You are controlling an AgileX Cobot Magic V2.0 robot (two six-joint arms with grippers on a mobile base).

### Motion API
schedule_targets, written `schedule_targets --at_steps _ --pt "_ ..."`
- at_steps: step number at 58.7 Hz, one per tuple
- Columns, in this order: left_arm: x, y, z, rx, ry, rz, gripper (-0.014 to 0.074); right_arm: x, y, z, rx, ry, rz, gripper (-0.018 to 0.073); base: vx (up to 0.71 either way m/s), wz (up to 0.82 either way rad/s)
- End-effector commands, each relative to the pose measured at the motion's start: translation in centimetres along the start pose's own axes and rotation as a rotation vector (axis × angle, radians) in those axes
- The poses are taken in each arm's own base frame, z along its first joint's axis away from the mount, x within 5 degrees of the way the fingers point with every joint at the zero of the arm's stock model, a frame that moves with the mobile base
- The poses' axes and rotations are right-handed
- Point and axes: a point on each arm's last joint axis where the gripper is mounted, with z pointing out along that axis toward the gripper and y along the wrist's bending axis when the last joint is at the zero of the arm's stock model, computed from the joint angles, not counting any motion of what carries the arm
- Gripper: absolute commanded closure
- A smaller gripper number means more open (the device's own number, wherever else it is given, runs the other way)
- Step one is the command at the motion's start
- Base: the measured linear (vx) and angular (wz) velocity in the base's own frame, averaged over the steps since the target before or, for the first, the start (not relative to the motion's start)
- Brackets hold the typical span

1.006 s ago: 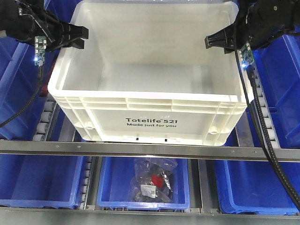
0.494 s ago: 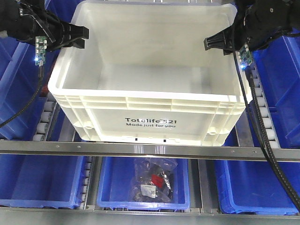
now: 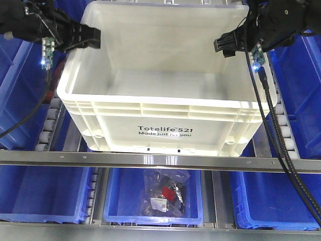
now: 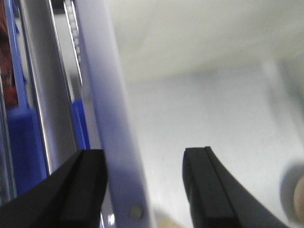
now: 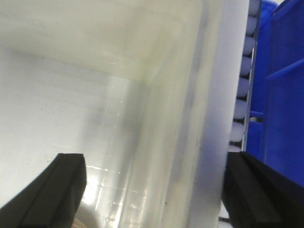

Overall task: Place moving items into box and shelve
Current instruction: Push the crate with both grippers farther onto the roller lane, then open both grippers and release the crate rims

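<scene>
Closest to the camera, a blue bin (image 3: 153, 213) on the low shelf holds a bag of small parts (image 3: 163, 193). A metal rail (image 3: 160, 159) runs across just above it.

On the rollers behind the rail sits the box (image 3: 163, 128), big and white, with black words on its front. It has slid a little farther to the right than it was a second ago.

The left gripper (image 4: 145, 187) has its jaws spread, one on each side of the box's left wall. The right gripper (image 5: 152, 187) does the same on the right wall, jaws wide apart. Both have moved inward.

A pale round shape shows at the bottom right edge of the left wrist view, maybe a plush toy, but it is too blurry to tell.
</scene>
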Motion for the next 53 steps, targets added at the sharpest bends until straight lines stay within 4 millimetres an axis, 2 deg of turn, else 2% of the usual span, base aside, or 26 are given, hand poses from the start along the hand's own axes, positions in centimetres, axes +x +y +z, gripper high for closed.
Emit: schedule_targets --at_steps 1,20,37,53 --pt "-2.9 -1.2 -3.8 -0.008 -0.201 0.031 0.0114 -2.1 -0.9 -4.1 0.001 -0.191 -0.010 -0.0045 0.00 0.00" --pt "-3.5 -1.6 -5.8 -0.025 -0.251 0.059 0.0114 -2.0 -2.0 -7.3 0.024 -0.231 0.000 -0.0008 0.00 0.00" --pt "-2.8 -1.9 -5.9 0.002 -0.178 0.054 0.0115 -1.9 -2.1 -7.6 0.024 -0.236 0.002 -0.0008 0.00 0.00" --pt "-2.0 -2.1 -6.1 0.021 -0.100 0.064 0.0115 -0.9 -2.2 -8.0 0.015 -0.133 0.037 -0.0008 0.00 0.00"
